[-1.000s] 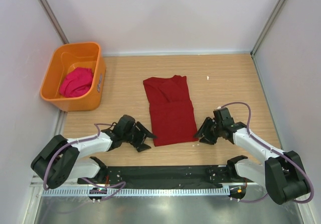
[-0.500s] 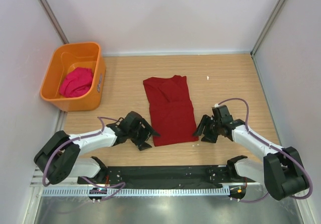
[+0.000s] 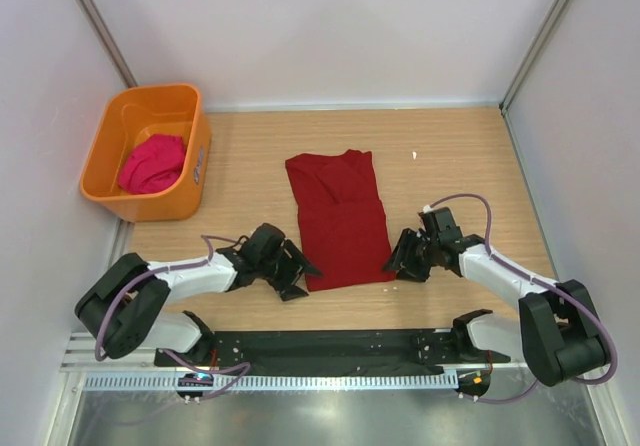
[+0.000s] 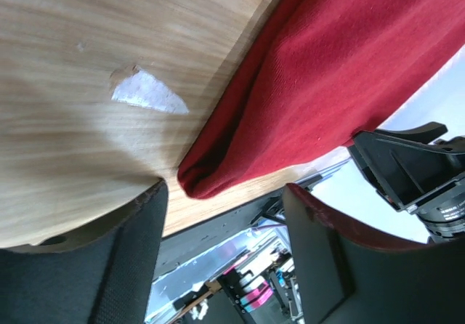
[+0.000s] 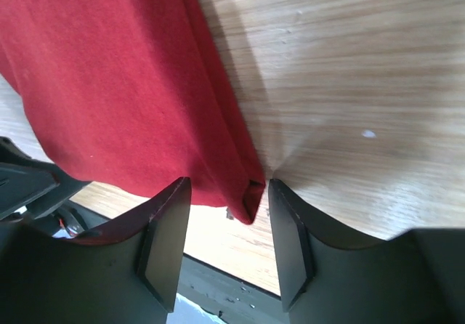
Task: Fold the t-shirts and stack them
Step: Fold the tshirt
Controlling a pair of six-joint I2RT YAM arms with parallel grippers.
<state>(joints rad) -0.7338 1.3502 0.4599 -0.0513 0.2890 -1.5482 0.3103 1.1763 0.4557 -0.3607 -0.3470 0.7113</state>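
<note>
Task stage: early, by judgement; one of the two garments is partly folded and no stack exists yet.
Done: the dark crimson red cloth t-shirt [image 3: 338, 228] lies flat on the light wooden worktop [image 3: 460, 156] as a narrow upright rectangle, collar at the far end. Its long sides appear to be turned in, and the wrist views show a doubled edge at both near corners.
Left to do: the cross fold of the crimson t-shirt, then the whole handling of the bright magenta-pink cloth t-shirt [image 3: 152, 163], then the stacking.
Pink t-shirt position: bunched up inside the orange plastic tub [image 3: 110, 131] at the far left of the worktop, well apart from both arms.
Crimson t-shirt position: centre of the worktop, between the two arms, near hem towards the arm bases.
Left fingers [image 4: 123, 266]: spread wide and holding nothing. They are low at the worktop, and the near-left corner of the crimson t-shirt lies in the gap between them, close to their tips, touching neither as far as the view shows.
Right fingers [image 5: 163, 244]: spread to a moderate gap and holding nothing. The near-right corner of the crimson t-shirt lies in that gap, nearer the right-hand finger of the view; whether it touches cannot be told.
Step in hand: by judgement, a two-arm grasp of the near hem corners, not yet closed.
</note>
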